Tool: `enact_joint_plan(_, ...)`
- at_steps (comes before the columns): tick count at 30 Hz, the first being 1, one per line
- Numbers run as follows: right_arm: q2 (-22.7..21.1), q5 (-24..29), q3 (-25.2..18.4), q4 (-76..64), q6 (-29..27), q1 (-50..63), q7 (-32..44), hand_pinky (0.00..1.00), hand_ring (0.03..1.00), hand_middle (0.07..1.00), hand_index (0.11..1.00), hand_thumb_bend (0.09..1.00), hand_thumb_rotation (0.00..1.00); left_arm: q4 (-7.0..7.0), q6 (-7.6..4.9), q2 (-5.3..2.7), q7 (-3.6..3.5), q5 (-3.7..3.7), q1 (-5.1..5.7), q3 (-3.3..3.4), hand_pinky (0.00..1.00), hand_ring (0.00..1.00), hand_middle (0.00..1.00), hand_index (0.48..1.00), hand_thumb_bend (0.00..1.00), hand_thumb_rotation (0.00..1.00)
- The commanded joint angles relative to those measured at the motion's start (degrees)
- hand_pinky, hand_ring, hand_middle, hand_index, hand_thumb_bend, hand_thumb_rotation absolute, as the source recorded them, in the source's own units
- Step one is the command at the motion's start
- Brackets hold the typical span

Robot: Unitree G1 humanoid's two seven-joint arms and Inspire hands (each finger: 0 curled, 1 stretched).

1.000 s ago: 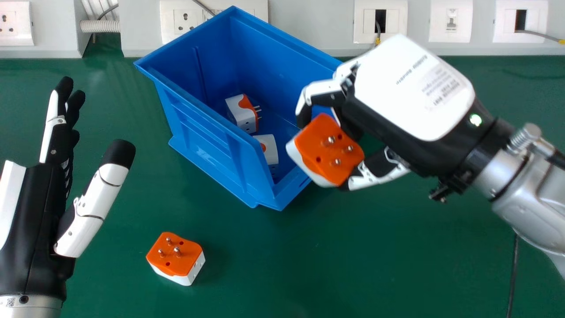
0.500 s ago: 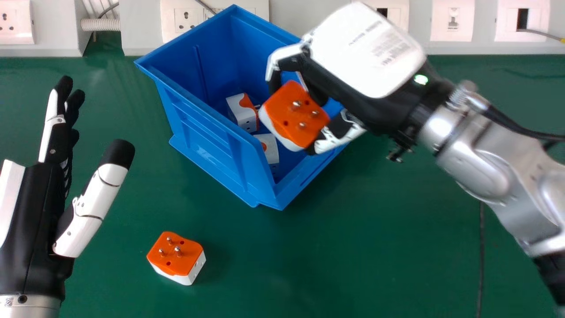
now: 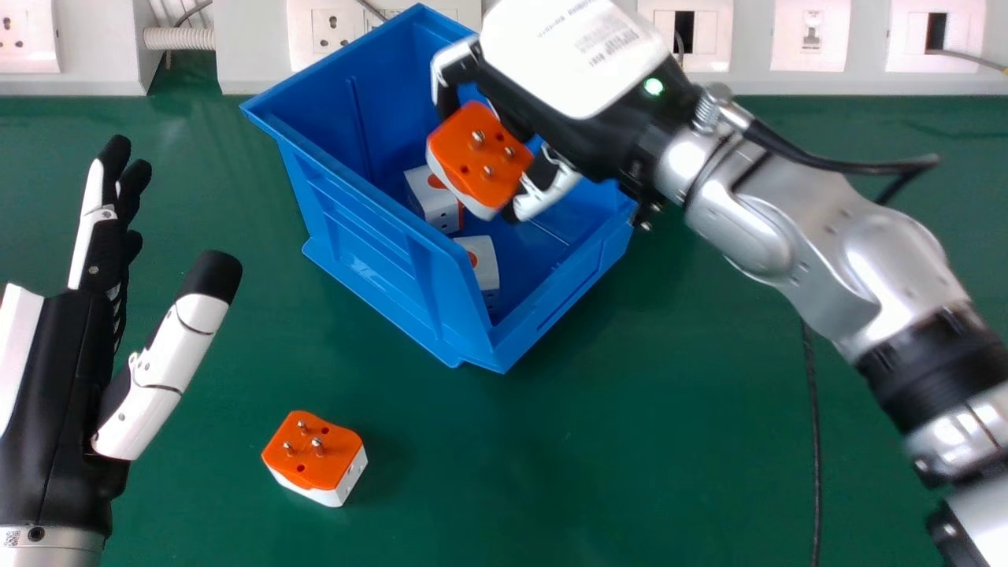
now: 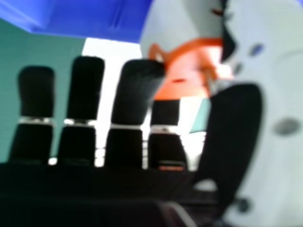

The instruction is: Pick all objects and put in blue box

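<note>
Head view: the right hand [image 3: 575,59] had a plug [image 3: 498,177] pinched above the box [image 3: 370,244], the left hand [image 3: 59,394] was spread wide, and another plug [image 3: 311,461] sat on the table [image 3: 598,449]! Right hand view: the thumb [image 4: 236,127] met stiff, probably light, slick plastic, best held by its white sides [image 3: 457,187].

One adapter [image 3: 315,453] before the box [image 3: 358,236]; two adapters [image 3: 431,206] inside, seemingly resting.
</note>
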Motion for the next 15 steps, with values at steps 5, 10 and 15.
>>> enact_joint_plan(5,2.12,-0.20,2.37,7.72,0.71,-8.06,-4.33,0.35,0.437,0.478,0.429,0.499,0.00,-0.71,-1.06,0.57,-0.33,-1.47,0.57,1.17,0.96,1.00,0.99,1.000,0.71,0.86)
enact_joint_plan(10,3.89,-0.07,4.23,14.33,1.59,-11.63,-5.31,0.35,0.439,0.477,0.432,0.499,0.00,-0.70,-1.03,0.44,-0.29,-1.64,0.52,0.90,0.96,1.00,0.99,1.000,0.71,0.86)
enact_joint_plan(15,6.99,-1.50,7.04,20.70,4.89,-14.08,-8.32,0.35,0.448,0.473,0.437,0.500,0.00,-0.04,-1.37,0.31,-0.25,-1.79,0.16,0.76,0.96,1.00,0.98,1.000,0.70,0.86)
